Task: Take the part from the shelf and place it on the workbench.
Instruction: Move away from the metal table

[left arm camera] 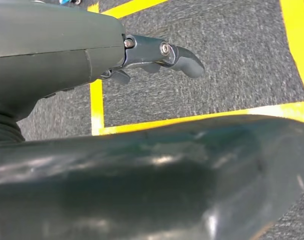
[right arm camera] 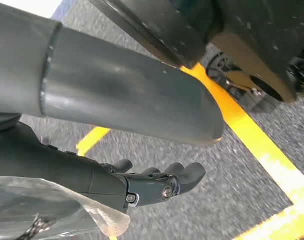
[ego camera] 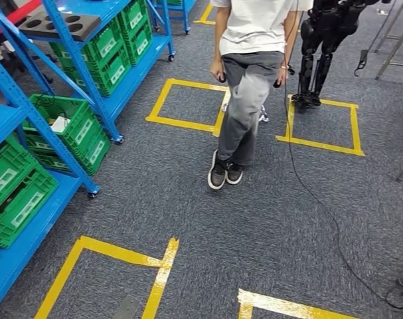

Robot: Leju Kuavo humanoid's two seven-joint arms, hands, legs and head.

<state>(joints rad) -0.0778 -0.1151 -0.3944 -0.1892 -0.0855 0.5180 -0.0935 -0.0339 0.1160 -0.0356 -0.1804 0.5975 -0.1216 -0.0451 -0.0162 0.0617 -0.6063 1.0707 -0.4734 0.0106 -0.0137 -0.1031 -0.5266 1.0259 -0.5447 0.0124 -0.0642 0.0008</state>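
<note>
In the right wrist view my right hand (right arm camera: 154,182) hangs over the grey carpet. A piece of clear plastic shows at its back side, and the hand holds nothing; the dark fingers (right arm camera: 180,175) reach out past the plastic. My left hand (left arm camera: 158,55) also hangs above the carpet with its fingers stretched out and nothing in them. The blue shelf (ego camera: 74,60) stands at the left of the head view and carries green crates (ego camera: 71,126). On its upper level rests a dark tray with round holes (ego camera: 59,23).
A person (ego camera: 249,86) stands straight ahead on the carpet, holding a black cable (ego camera: 309,193) that trails across the floor to the right. Another dark robot (ego camera: 324,40) stands at the back right. Yellow tape squares (ego camera: 186,103) mark the floor.
</note>
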